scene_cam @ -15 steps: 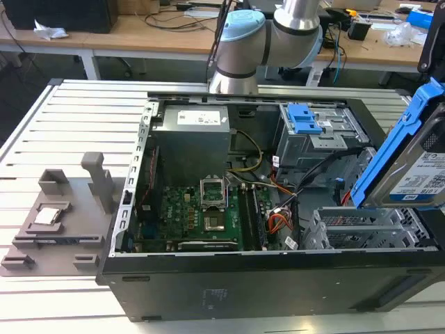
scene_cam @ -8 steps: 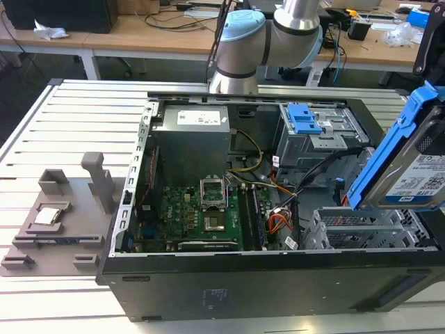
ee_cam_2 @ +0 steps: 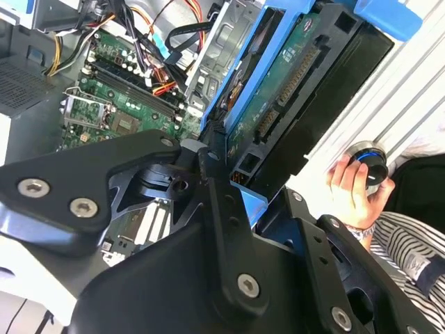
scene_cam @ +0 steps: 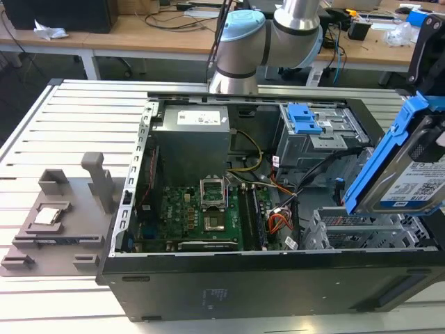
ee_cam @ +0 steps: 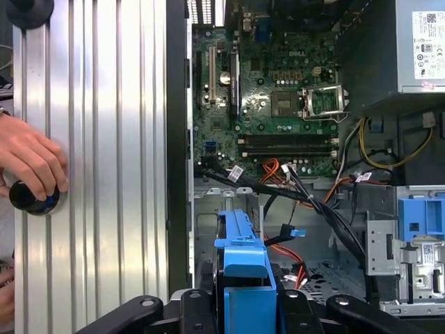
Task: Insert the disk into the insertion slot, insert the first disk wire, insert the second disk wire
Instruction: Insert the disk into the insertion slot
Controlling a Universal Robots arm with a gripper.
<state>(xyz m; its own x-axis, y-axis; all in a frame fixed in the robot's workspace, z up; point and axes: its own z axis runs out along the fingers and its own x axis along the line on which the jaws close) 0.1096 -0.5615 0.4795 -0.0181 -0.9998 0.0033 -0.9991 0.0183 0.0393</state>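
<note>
Slatted table [scene_cam: 69, 139]; white-labelled disk [scene_cam: 417, 174] in fingers [ee_cam: 197, 313]

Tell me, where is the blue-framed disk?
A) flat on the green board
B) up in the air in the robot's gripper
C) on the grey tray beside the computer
B: the gripper clamps the disk, which hangs tilted above the insertion slot in the exterior view.
</note>
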